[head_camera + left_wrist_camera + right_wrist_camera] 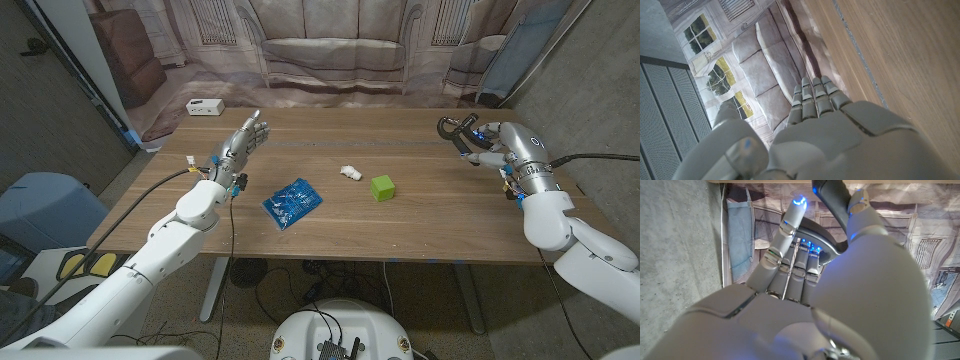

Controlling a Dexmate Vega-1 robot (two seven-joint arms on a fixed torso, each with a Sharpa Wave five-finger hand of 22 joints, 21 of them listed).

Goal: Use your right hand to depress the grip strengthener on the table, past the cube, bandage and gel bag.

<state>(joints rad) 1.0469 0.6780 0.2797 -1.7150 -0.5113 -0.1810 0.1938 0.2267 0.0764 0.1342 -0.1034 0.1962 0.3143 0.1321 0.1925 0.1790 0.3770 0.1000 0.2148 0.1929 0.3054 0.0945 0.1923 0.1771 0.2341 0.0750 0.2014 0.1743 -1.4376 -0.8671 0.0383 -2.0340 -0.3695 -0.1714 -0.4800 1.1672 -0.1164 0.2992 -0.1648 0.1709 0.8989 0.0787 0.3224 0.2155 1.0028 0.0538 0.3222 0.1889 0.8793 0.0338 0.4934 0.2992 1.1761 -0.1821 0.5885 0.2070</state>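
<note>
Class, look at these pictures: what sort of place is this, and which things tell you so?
Probably a robot test room dressed as a lounge: a printed sofa backdrop, bare concrete walls, and a wooden table with loose cables beneath.

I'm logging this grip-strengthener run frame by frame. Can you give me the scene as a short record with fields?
right robot hand: at the table's far right corner, fingers curled around the grip strengthener
grip strengthener: black handles, held in the right robot hand; how far squeezed cannot be told
left robot hand: raised over the table's left part, fingers straight and together, holding nothing
cube: green, mid-table
bandage: white, left of the cube, apart from it
gel bag: blue, lying flat, left of both
</note>
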